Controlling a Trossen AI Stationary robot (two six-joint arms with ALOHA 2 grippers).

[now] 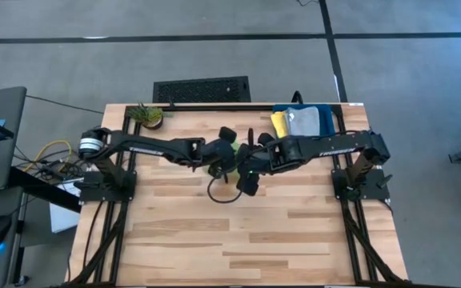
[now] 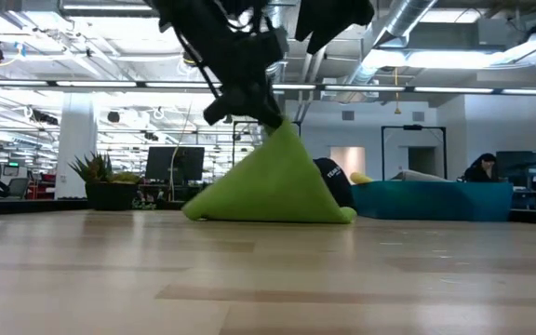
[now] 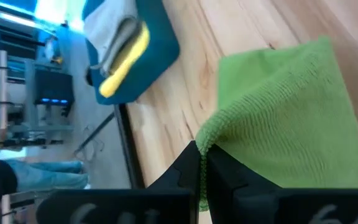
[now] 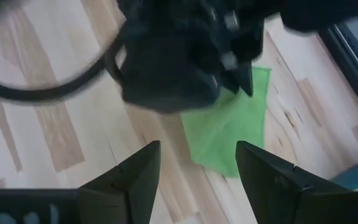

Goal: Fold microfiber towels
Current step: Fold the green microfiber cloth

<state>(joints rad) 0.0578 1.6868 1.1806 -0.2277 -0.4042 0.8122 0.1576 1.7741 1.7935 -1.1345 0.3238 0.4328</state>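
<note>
Hanging in a peaked tent shape, the lime green towel [image 2: 273,186] sits near the centre of my worktop [image 1: 246,240], its lower edge resting on the wood. My left end effector [image 3: 202,163] is clamped tight on its raised corner. My right end effector [image 4: 197,165] hovers just above, fingers partly open, holding nothing. Toward two o'clock from the towel, the teal bin [image 1: 326,120] at the far edge holds the yellow towel [image 1: 279,124] and the grey towel [image 1: 302,120]. A small potted plant [image 1: 147,116] stands toward ten o'clock. White lettering on both arms is too small for me to read.
</note>
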